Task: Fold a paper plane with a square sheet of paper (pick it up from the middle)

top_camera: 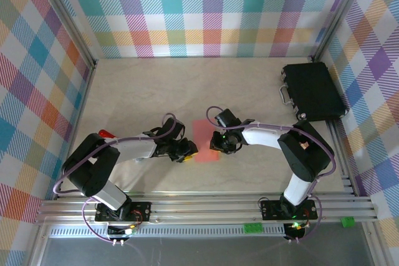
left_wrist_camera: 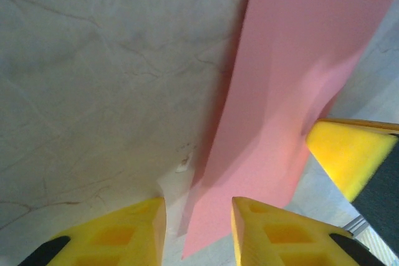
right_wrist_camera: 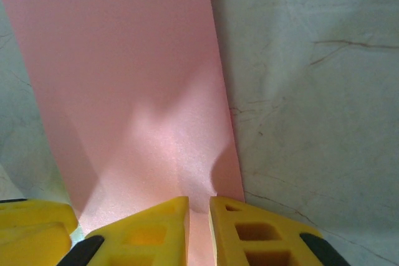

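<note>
Checked walls [top_camera: 212, 10] in pastel colours box in a pale, veined counter [top_camera: 143, 91], and you have both arms leaning in toward its middle. Between them lies the square sheet of paper [top_camera: 204, 134], salmon pink, right where both hands meet. Look at your right hand [right_wrist_camera: 199, 207]: the fingers are nearly together, clamped on the edge of the sheet nearest them. The paper humps up toward that pinch and runs flatter ahead of the fingertips. I'd judge that as an anchor, holding one side so a fold can be raised. Your left hand [left_wrist_camera: 198, 209] comes in from the opposite side with its fingers a narrow gap apart. A corner of the sheet pokes in between them with bare counter showing beside it, so there's no pinch there as far as I can see. One yellow finger of the right hand sits just ahead and to the right of your left fingertips, and that crowding is the thing to mind. A black case [top_camera: 312, 91] rests well off beyond the right hand, near the back wall. A small red object [top_camera: 106, 134] lies back along your left arm, by its elbow. Neither stands in the paper's way.
</note>
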